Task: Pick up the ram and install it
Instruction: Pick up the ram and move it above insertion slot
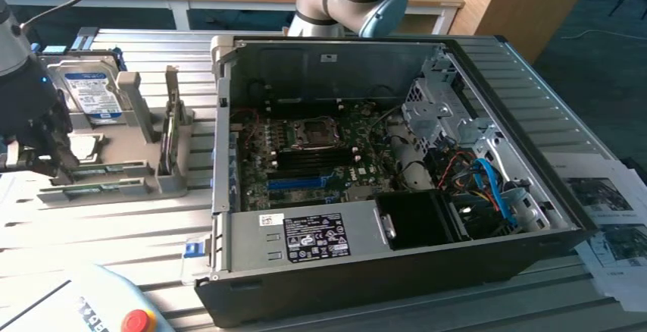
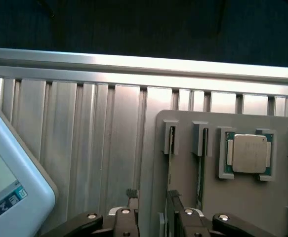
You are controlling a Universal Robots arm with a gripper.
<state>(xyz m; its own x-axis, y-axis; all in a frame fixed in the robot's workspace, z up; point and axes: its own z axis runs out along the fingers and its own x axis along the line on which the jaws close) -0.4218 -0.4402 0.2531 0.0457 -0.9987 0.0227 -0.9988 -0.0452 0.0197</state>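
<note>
My end effector (image 2: 157, 219) is part open over the gray holder (image 2: 277, 197). Its slot holds the ram (image 2: 170, 165) on edge, and a processor chip (image 2: 249, 153) sits in its recess.

- Ribbed silver metal bench (image 2: 84, 148): brushed, softly shiny.
- Grey plastic holder block (image 2: 232, 197): matt, smooth.
- Square processor (image 2: 249, 153): dull silver metal lid on green board.
- Thin green circuit-board ram stick (image 1: 106, 170): matt.
- Black computer case (image 1: 404, 290): matt painted outside, bare grey sheet metal inside.
- Printed paper sheets (image 1: 611, 218), right: matt.
</note>
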